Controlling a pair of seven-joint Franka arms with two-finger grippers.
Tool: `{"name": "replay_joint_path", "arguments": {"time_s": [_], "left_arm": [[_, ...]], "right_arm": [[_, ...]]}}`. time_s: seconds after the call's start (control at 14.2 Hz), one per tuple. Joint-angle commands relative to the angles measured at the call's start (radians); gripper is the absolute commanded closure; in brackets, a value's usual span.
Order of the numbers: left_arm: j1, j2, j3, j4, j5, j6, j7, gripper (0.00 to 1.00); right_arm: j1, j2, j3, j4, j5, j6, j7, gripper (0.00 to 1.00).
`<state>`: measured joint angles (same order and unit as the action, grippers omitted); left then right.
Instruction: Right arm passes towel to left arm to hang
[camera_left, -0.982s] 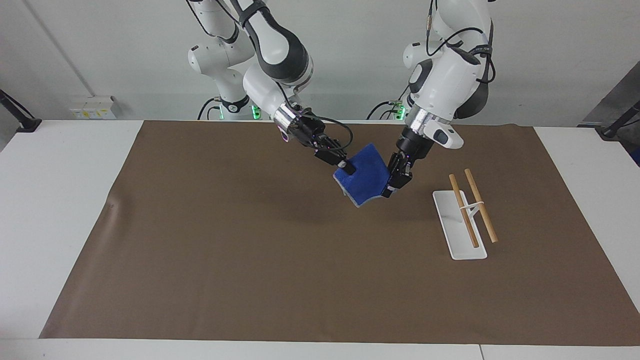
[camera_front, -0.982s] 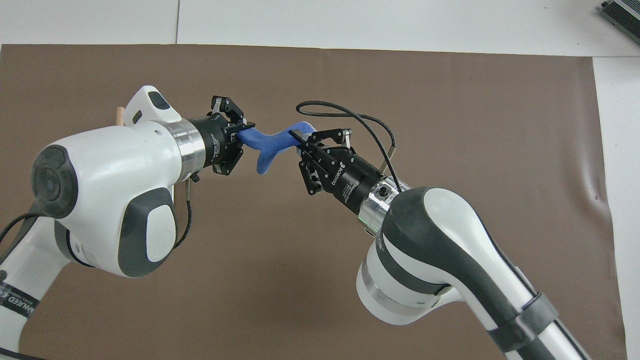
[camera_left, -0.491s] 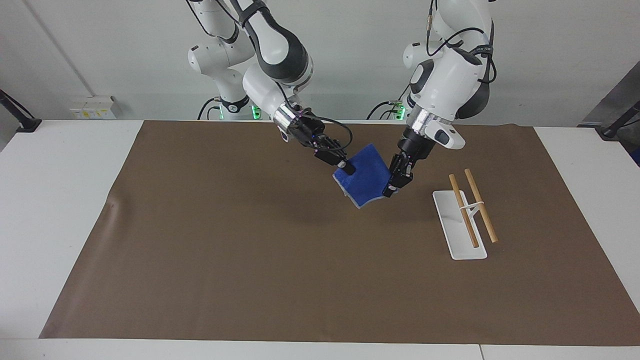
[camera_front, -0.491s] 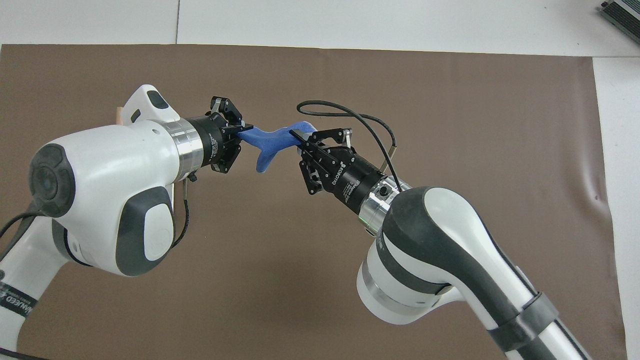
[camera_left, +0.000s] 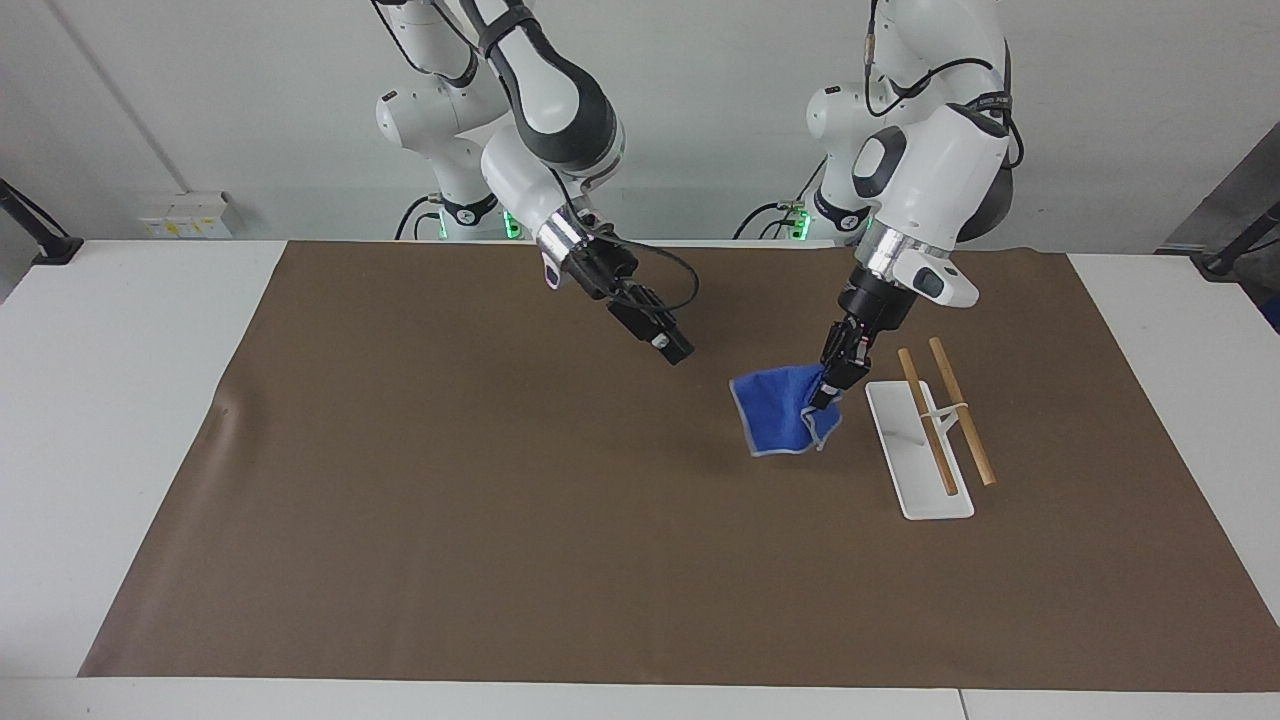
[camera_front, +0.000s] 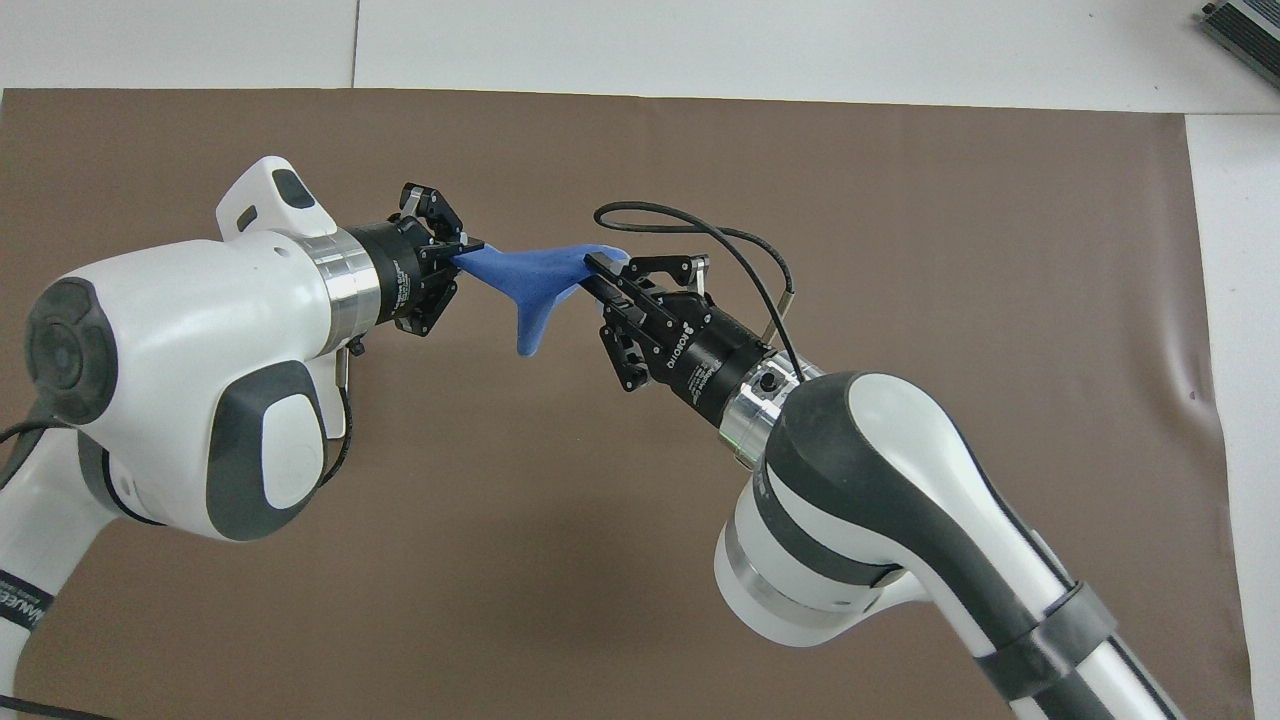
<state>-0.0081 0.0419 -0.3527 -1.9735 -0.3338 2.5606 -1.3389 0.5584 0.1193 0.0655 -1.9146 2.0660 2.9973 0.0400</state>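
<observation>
The blue towel (camera_left: 775, 420) hangs from my left gripper (camera_left: 822, 400), which is shut on its upper corner, over the mat beside the rack. The rack has a white base (camera_left: 893, 432) and two wooden rods (camera_left: 962, 412) toward the left arm's end. My right gripper (camera_left: 680, 352) is open and empty over the middle of the mat, apart from the towel. In the overhead view the towel (camera_front: 530, 285) stretches from the left gripper (camera_front: 470, 250) toward the right gripper (camera_front: 597, 275). The left arm hides the rack there.
A brown mat (camera_left: 500, 500) covers most of the white table (camera_left: 120, 400). Both arms reach over its middle from the robots' end. A small crease marks the mat's edge (camera_left: 222, 408) toward the right arm's end.
The right gripper has let go of the towel and drawn back a little. The left gripper has carried the towel toward the rack, and the towel now hangs lower.
</observation>
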Motion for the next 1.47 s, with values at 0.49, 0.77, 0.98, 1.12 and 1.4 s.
{"name": "replay_joint_path", "arguments": {"time_s": [0.49,0.77,0.98,1.12,1.4], "left_arm": [[0.01,-0.01,0.081,-0.031,-0.016,0.004,0.245,1.0],[0.01,-0.014,0.164,-0.096,-0.016,0.004,0.35,1.0],[0.011,-0.011,0.218,-0.123,-0.016,0.003,0.509,1.0],[0.017,-0.01,0.25,-0.128,-0.016,0.003,0.57,1.0],[0.036,0.006,0.297,-0.12,-0.016,0.027,0.733,1.0]], "right_arm": [[-0.146,0.026,0.005,-0.132,-0.538,0.015,-0.397,0.0],[-0.222,0.063,0.003,-0.132,-0.745,-0.012,-0.474,0.0],[-0.293,0.065,0.0,-0.132,-0.976,-0.101,-0.474,0.0],[-0.36,0.059,-0.004,-0.133,-1.116,-0.212,-0.474,0.0],[-0.457,0.053,-0.009,-0.132,-1.413,-0.371,-0.462,0.0]]}}
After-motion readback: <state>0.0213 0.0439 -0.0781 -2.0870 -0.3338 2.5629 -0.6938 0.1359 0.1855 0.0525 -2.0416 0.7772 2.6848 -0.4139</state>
